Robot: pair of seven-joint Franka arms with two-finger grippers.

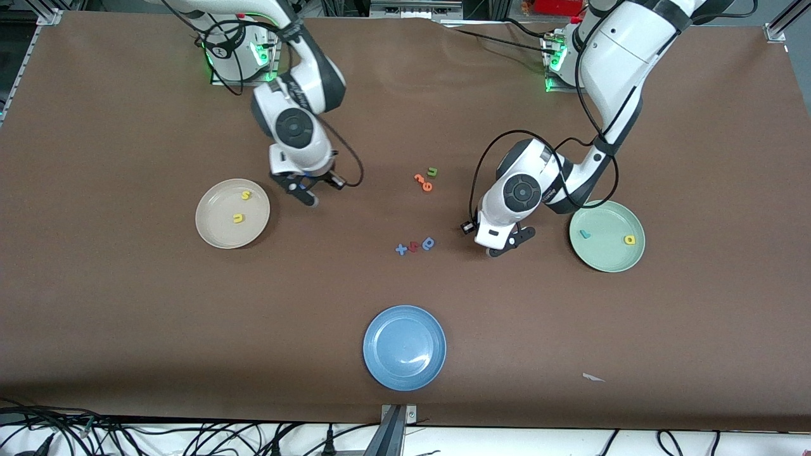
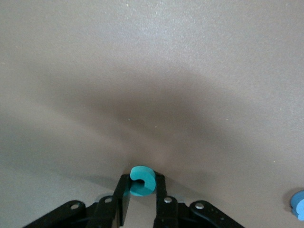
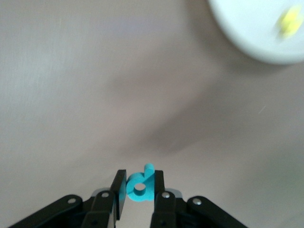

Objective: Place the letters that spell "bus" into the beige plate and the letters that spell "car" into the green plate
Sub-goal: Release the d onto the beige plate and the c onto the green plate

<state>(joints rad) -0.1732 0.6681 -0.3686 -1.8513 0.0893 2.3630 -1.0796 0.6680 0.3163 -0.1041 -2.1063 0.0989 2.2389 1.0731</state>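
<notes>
With 2 letters already in each plate, the left gripper [image 2: 141, 199] pinches the teal c [image 2: 141, 181] near the green plate [image 1: 624, 261], and the right gripper [image 3: 138, 202] pinches the teal b [image 3: 140, 185] beside the beige plate [image 1: 215, 233], each completing its word

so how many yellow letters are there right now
3. A yellow s and a yellow u lie in the beige plate; a yellow a lies in the green plate. None hidden that I can see.
</notes>
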